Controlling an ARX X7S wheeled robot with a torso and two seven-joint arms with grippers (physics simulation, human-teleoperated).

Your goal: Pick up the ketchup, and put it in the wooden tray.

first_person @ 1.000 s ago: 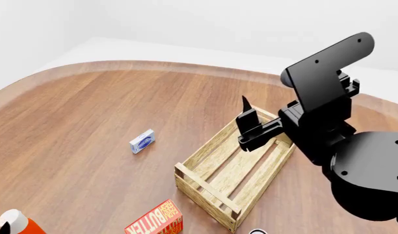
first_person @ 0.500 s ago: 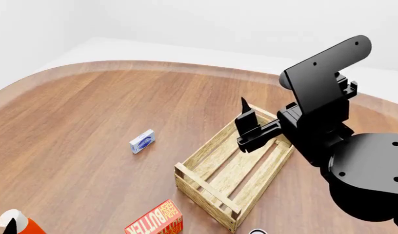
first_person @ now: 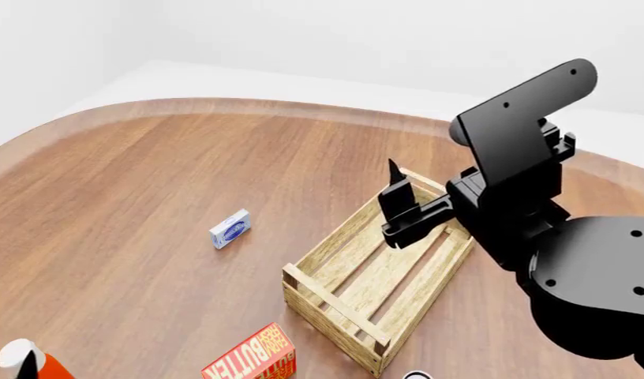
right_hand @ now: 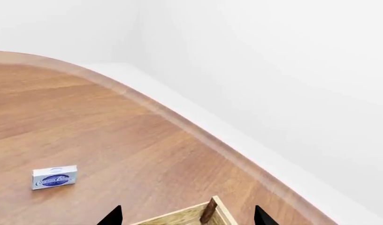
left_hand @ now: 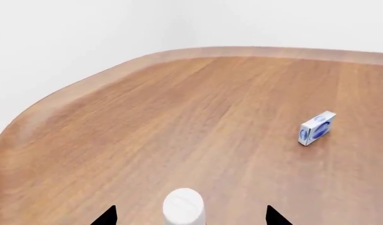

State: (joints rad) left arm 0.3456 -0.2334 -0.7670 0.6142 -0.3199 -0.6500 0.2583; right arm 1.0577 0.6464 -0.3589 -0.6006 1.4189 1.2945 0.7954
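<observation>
We have the small orange-red ketchup bottle with its white cap [first_person: 19,359] down in the bottom left corner of the head view, mostly cut off by the frame edge, standing on the brown wood-grain surface [first_person: 143,181]. In the left wrist view its round white cap sits at the bottom centre, and our left tool [left_hand: 190,216] shows only two black fingertips [left_hand: 107,216], one on either side of the cap and clear of it, so its jaws are spread apart with the bottle between them, untouched. Over to the right of the head view, the pale slatted wooden tray with corner posts [first_person: 349,312] lies lower centre-right, well apart from the bottle. Our right tool [first_person: 398,207] hangs above the tray's far end on its bulky black arm [first_person: 533,213]; the right wrist view shows two black tips at the bottom edge with a clear gap between them, jaws apart and nothing held, and one corner post of the tray peeking up between them. A small white-and-blue rectangular box [first_person: 230,229] lies on the surface left of the tray, centre-left in the head view. A red-orange butter box with white lettering [first_person: 253,355] lies at the bottom edge, just beside the tray's near corner, between the bottle and the tray.
</observation>
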